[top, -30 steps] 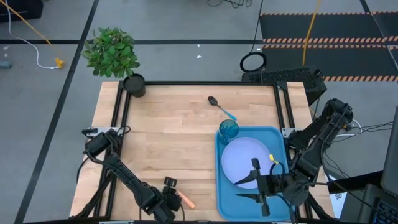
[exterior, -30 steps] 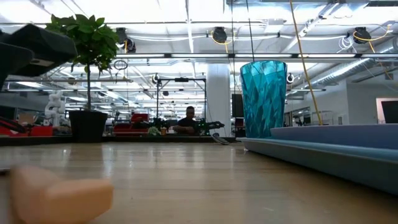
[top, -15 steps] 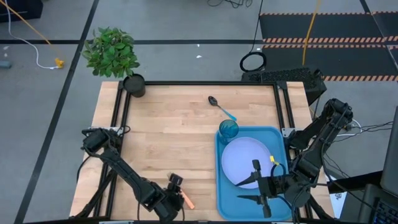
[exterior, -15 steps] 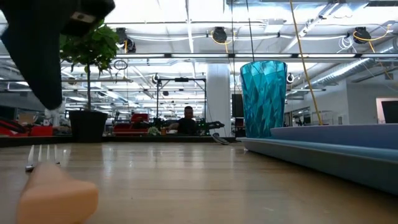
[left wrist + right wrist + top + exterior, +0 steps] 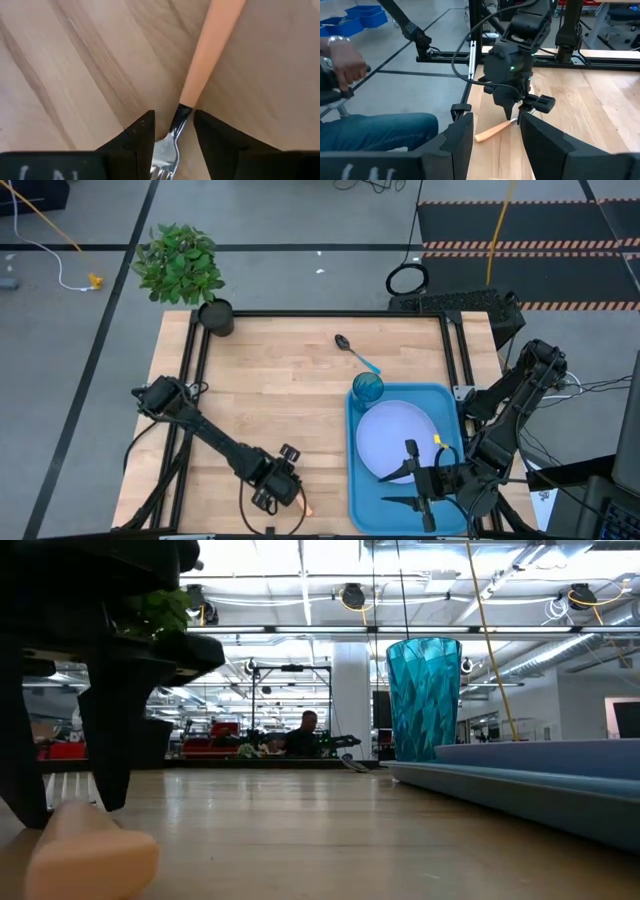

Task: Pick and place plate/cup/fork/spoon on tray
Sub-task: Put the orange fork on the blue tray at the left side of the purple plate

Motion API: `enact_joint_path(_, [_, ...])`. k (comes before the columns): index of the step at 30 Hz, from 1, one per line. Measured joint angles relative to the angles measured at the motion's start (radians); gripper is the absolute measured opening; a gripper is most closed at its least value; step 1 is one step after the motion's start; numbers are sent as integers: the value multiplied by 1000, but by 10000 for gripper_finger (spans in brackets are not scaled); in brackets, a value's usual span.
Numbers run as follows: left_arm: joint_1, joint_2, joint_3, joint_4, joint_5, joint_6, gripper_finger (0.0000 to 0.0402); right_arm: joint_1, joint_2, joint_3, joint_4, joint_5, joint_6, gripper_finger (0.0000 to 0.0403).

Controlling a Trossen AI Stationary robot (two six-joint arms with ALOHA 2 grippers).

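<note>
Left gripper [image 5: 283,492] sits low over the orange-handled, silver-tined fork [image 5: 303,505] at the table's near edge, far from the right arm. Low view: its dark fingers [image 5: 110,730] straddle the handle. Left wrist view: jaws part-open, empty, bracketing the fork's neck [image 5: 179,117], its long axis running between them.

Left arm reaches from the table's 9 o'clock edge toward 6 o'clock, its wrist bent down; left gripper [image 5: 287,492] stands low over the tabletop, fingers [image 5: 142,135] parted. Right arm folds in from 3 o'clock; right gripper [image 5: 412,476] hovers at 5 o'clock, fingers spread.
</note>
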Motion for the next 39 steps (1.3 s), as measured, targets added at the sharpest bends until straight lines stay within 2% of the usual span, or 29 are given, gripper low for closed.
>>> enact_joint_path(5, [11,-5,-60,86,8,7,132,0,1,0,0,0,17,157])
enact_joint_path(12, [15,-10,-67,95,-1,21,48,0,23,1,-1,0,43,157])
enact_joint_path(16, [23,-35,-72,112,-15,19,18,-1,32,1,0,0,59,157])
enact_joint_path(25, [33,-142,-75,151,-159,-9,38,-3,32,1,0,37,58,157])
enact_joint_path(30, [43,-230,-74,161,-220,-13,31,-29,48,1,-22,113,61,157])
enact_joint_path(36, [56,-315,-73,166,-316,25,23,-132,115,1,-36,31,93,157])
enact_joint_path(39, [79,-340,-70,174,-376,50,28,-181,140,1,-33,25,66,157])
